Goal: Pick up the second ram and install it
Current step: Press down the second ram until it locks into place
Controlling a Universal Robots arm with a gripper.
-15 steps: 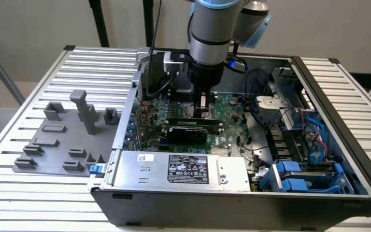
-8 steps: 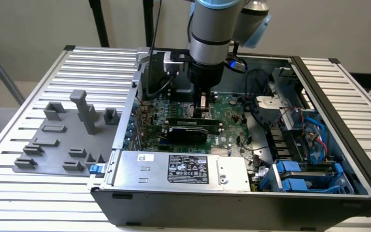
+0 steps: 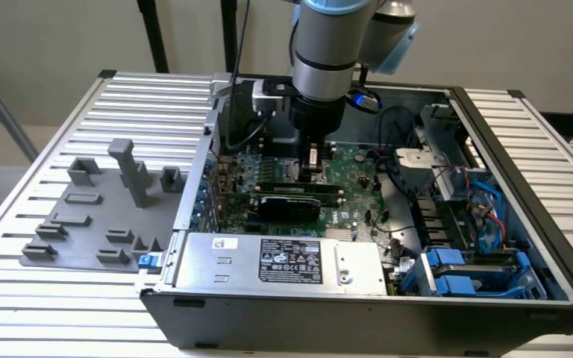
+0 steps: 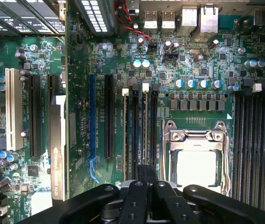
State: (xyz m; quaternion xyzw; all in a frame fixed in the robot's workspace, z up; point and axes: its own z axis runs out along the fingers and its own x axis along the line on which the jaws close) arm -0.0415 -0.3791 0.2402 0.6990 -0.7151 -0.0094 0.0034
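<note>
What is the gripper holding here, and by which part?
The gripper, shut, holds nothing, over the motherboard's memory slots.

A plain beige wall (image 3: pixel 57 37) stood at twelve o'clock; a ribbed metal table (image 3: pixel 48 112) lay below.

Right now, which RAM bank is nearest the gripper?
The bank between the blue slot and the processor socket; the gripper sits at its end. The other bank lies beyond the socket.

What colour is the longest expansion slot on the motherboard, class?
Blue. The expansion slot shows best in the wrist view.
</note>
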